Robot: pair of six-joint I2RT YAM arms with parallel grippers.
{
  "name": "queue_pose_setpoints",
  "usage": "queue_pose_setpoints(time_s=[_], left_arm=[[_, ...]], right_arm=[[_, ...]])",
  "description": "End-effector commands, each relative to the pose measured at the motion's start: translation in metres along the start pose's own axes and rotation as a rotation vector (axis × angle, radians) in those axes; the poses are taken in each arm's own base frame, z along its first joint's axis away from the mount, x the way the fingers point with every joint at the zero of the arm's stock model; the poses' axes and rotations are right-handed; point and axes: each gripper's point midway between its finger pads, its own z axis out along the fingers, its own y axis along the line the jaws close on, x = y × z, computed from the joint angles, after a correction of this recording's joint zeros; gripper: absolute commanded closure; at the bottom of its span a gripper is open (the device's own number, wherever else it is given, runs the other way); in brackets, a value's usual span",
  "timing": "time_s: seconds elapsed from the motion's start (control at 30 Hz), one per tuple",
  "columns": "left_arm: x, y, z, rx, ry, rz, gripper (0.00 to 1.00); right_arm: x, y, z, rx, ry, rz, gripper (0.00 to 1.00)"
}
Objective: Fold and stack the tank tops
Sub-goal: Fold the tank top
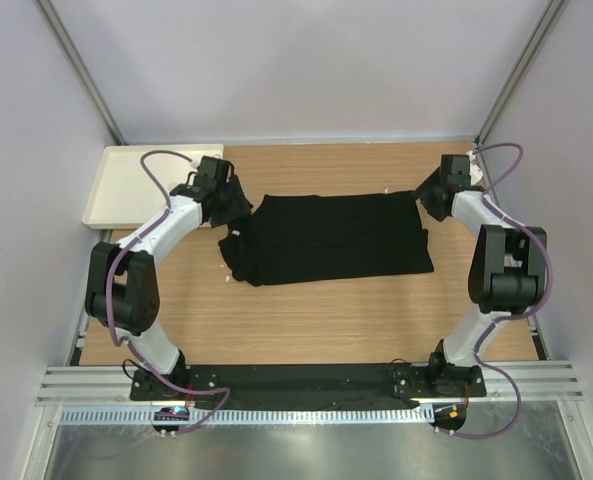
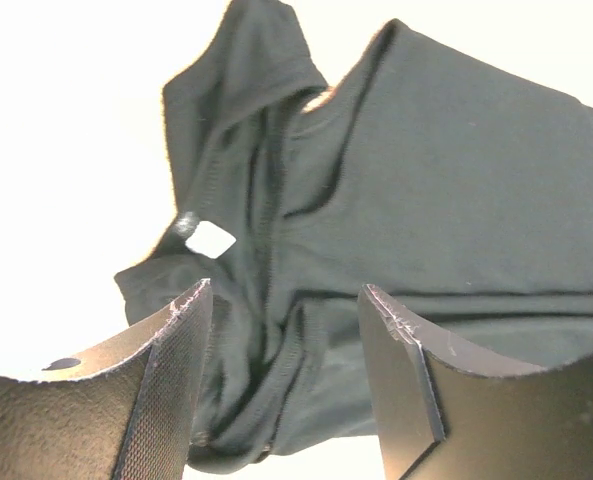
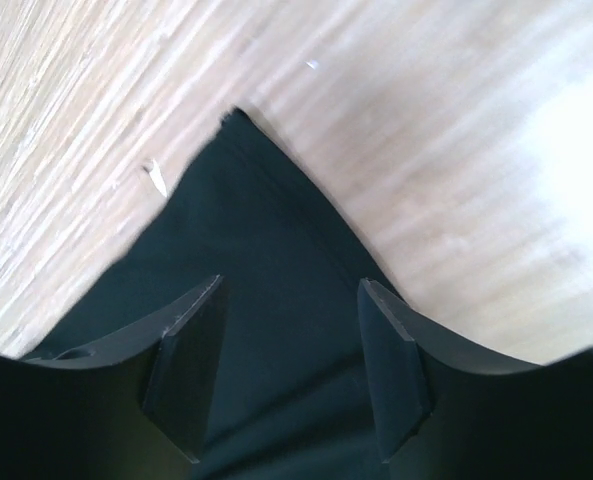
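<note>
One black tank top (image 1: 331, 238) lies flat on the wooden table, folded into a wide band, straps at its left end. My left gripper (image 1: 238, 212) hangs over that strap end, open. In the left wrist view the bunched straps and neckline of the tank top (image 2: 456, 180) lie between and below the spread fingers of the left gripper (image 2: 286, 295), and a white label (image 2: 209, 238) shows. My right gripper (image 1: 428, 205) is at the top's far right corner, open. The right wrist view has the pointed corner of the tank top (image 3: 256, 230) under the right gripper (image 3: 291, 287), unclamped.
A cream tray (image 1: 126, 185) sits at the table's back left, just behind the left arm. Bare wood (image 1: 316, 320) lies between the top and the arm bases. A small white scrap (image 3: 156, 178) lies on the wood near the right corner.
</note>
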Motion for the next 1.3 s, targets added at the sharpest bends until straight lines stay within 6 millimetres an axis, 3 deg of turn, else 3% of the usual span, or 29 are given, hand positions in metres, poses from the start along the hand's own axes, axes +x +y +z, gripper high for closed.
queue_pose_setpoints(time_s=[0.0,0.2,0.4,0.57,0.6,0.87,0.93,1.07,1.27], left_arm=[[-0.007,0.004,-0.006,-0.024,-0.011,0.017,0.39],[-0.003,0.007,-0.018,-0.013,-0.026,0.012,0.4],[-0.008,0.006,-0.037,0.003,-0.067,0.0,0.4],[-0.015,0.01,-0.046,-0.019,-0.1,-0.001,0.4],[-0.017,0.009,-0.046,-0.019,-0.103,0.001,0.4],[-0.008,0.003,-0.029,0.003,-0.041,0.037,0.4],[-0.005,0.003,-0.019,-0.002,-0.017,0.046,0.4],[-0.001,0.004,-0.012,-0.013,0.003,0.05,0.41],[0.007,-0.007,0.002,0.009,0.038,0.093,0.4]], right_arm=[[-0.01,0.023,0.016,-0.066,0.016,-0.05,0.4],[0.007,0.016,0.046,-0.002,0.096,-0.093,0.44],[0.008,0.008,0.058,0.064,0.125,-0.128,0.6],[0.011,-0.003,0.059,0.124,0.164,-0.184,0.84],[0.012,-0.006,0.059,0.134,0.17,-0.199,0.97],[-0.018,-0.045,0.045,0.219,0.087,-0.132,0.99],[-0.021,-0.05,0.041,0.22,0.082,-0.115,0.99],[-0.026,-0.041,0.026,0.179,0.055,-0.147,0.99],[-0.042,-0.061,0.022,0.267,0.016,-0.122,0.99]])
